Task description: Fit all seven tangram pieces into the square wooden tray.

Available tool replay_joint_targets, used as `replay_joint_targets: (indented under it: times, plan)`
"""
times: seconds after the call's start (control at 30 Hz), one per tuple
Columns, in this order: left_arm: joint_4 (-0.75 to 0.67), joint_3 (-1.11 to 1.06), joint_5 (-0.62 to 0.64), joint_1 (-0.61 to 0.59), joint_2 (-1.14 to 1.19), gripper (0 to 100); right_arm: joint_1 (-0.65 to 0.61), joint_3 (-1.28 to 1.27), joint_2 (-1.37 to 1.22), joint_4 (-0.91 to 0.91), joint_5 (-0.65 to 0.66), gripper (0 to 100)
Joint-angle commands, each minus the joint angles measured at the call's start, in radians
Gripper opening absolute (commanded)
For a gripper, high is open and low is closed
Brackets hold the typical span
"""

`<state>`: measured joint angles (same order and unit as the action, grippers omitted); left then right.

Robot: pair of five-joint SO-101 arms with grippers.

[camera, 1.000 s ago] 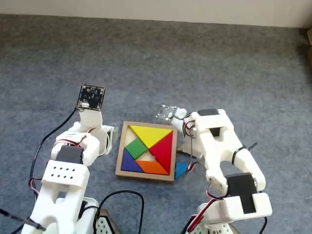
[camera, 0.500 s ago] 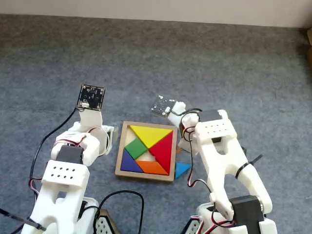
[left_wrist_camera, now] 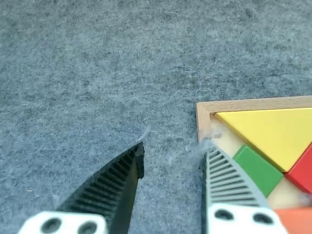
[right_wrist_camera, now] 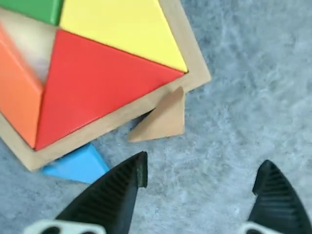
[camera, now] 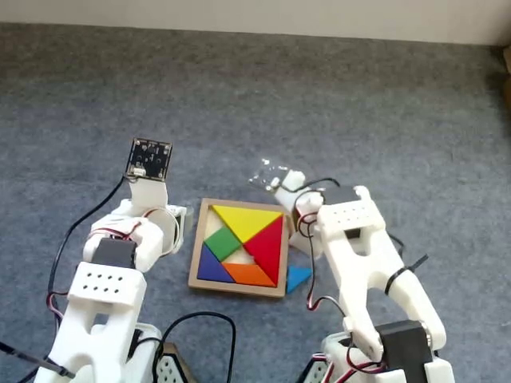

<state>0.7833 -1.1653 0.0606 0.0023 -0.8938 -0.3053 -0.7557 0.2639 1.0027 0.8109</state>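
Tray: square wooden tray (camera: 194, 263) flat on grey carpet (camera: 359, 104), between the two white arms in the high view.

Seated pieces: large yellow triangle (camera: 246, 219) at 12 o'clock inside the tray. Large red triangle (camera: 272, 243) at 3 o'clock, edge to edge with the yellow. Flat orange piece (camera: 251, 274) at 6 o'clock along the near rim. Dark blue triangle (camera: 209, 266) at 7 o'clock in the corner. Green square (camera: 223, 242) at 9 o'clock, touching yellow and blue.

Gap: bare pale patch of tray floor (camera: 244, 256) at the centre, bordered by green, red and orange.

Loose pieces: small light blue triangle (camera: 297, 277) on the carpet at 4 o'clock of the tray, just outside its corner. Small tan wooden triangle (right_wrist_camera: 163, 119) also outside, touching the rim's outer edge on the red triangle's side.

Left gripper (left_wrist_camera: 174, 151): released, jaws spread with nothing between them, low over the carpet at 9 to 10 o'clock of the tray. One fingertip (left_wrist_camera: 214, 165) at the tray's corner rim by the yellow triangle's tip, the other over bare carpet.

Right gripper (right_wrist_camera: 204, 168): released, jaws wide apart and empty, over carpet at 3 o'clock of the tray. Near the tan and light blue triangles, apart from both.
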Motion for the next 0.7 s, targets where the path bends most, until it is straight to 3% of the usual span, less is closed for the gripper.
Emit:
replay_joint_targets:
  times: [0.0, 0.2, 0.3, 0.5, 0.67]
  plan:
    - [-0.021, 0.007, 0.002, -0.015, -0.027, 20, -0.002, 0.001, 0.061, -0.015, -0.164, 33.6]
    - [-0.021, 0.007, 0.002, -0.015, -0.025, 20, 0.077, 0.002, 0.119, -0.039, -0.393, 33.5]
    - [-0.021, 0.007, 0.002, -0.015, -0.025, 20, 0.114, -0.002, 0.097, -0.113, -0.41, 30.9]
    - [-0.021, 0.007, 0.002, -0.015, -0.024, 20, 0.163, 0.001, -0.091, -0.209, -0.41, 14.9]
    - [-0.021, 0.007, 0.002, -0.015, -0.024, 20, 0.125, -0.001, -0.174, -0.206, -0.404, 11.7]
